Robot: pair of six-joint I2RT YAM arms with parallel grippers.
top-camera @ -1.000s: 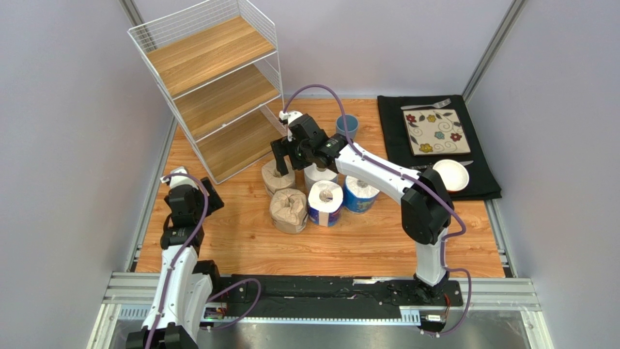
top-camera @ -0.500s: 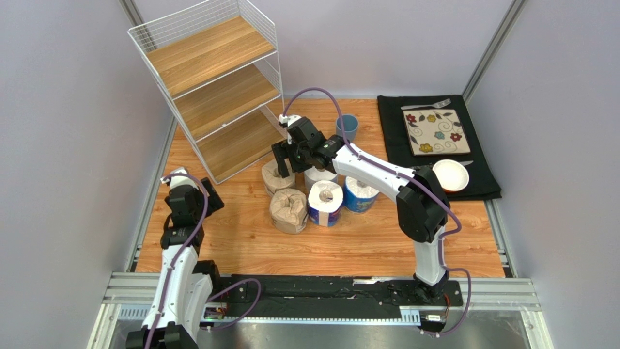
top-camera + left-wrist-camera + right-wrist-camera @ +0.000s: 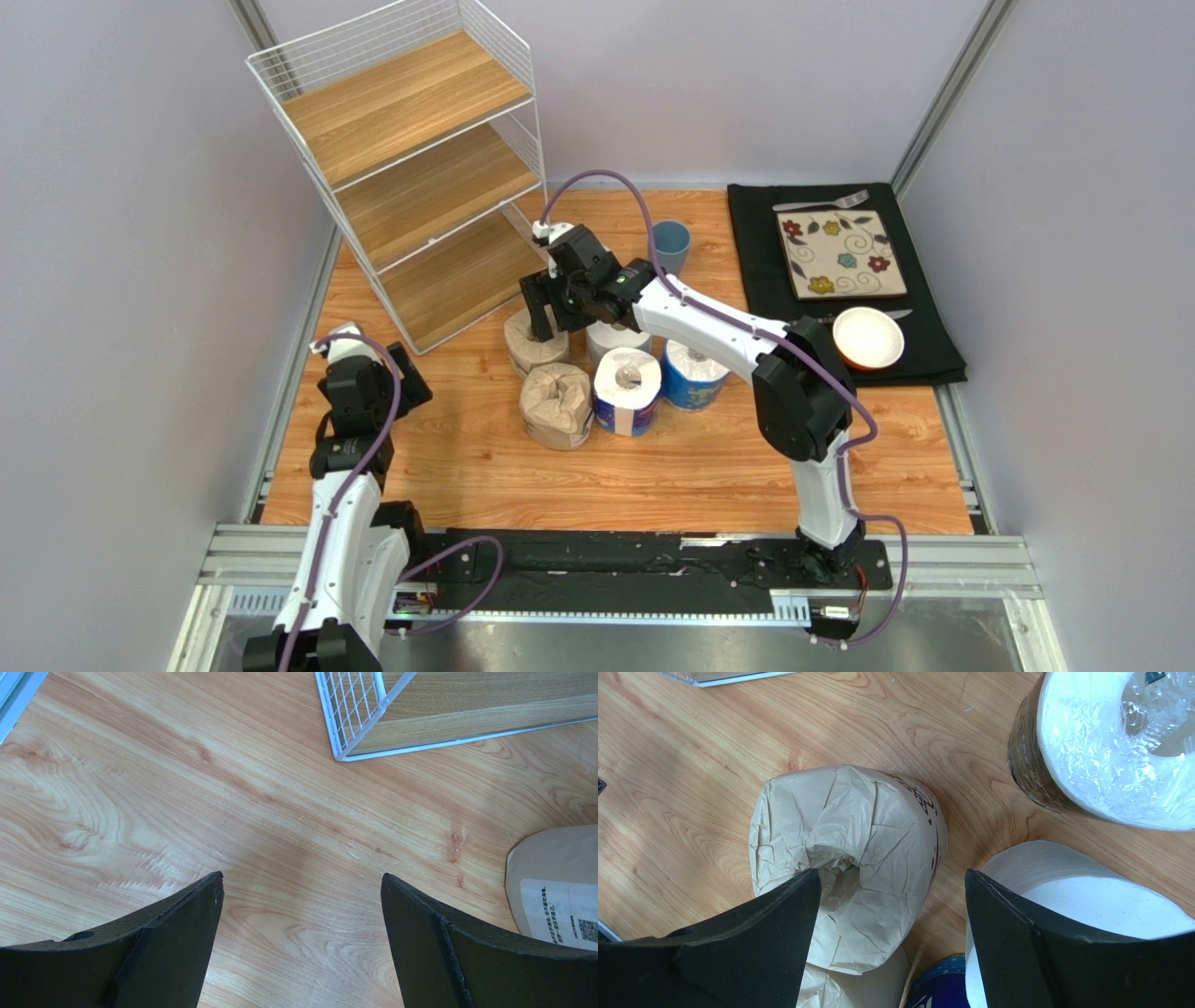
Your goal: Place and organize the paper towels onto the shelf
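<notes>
The white wire shelf [image 3: 421, 182] with three bare wooden boards stands at the back left; its bottom corner also shows in the left wrist view [image 3: 365, 721]. The rolls stand in a cluster on the table: two brown ones [image 3: 530, 343] [image 3: 557, 405], two blue-wrapped [image 3: 627, 391] [image 3: 694, 374] and a white one [image 3: 615, 340]. My right gripper [image 3: 544, 311] is open above the far brown roll [image 3: 843, 854], one finger over its core, the other over the white roll [image 3: 1088, 896]. The dark-wrapped roll [image 3: 1102, 749] stands beyond. My left gripper [image 3: 302, 882] is open and empty over bare table.
A blue cup [image 3: 671, 247] stands behind the rolls. A black mat [image 3: 842, 287] at the right holds a patterned plate [image 3: 839, 254], a white bowl [image 3: 867, 338] and a fork [image 3: 821, 202]. Grey walls close in on both sides.
My right gripper has come down a little over the far brown roll. The left arm and the rolls have not moved.
</notes>
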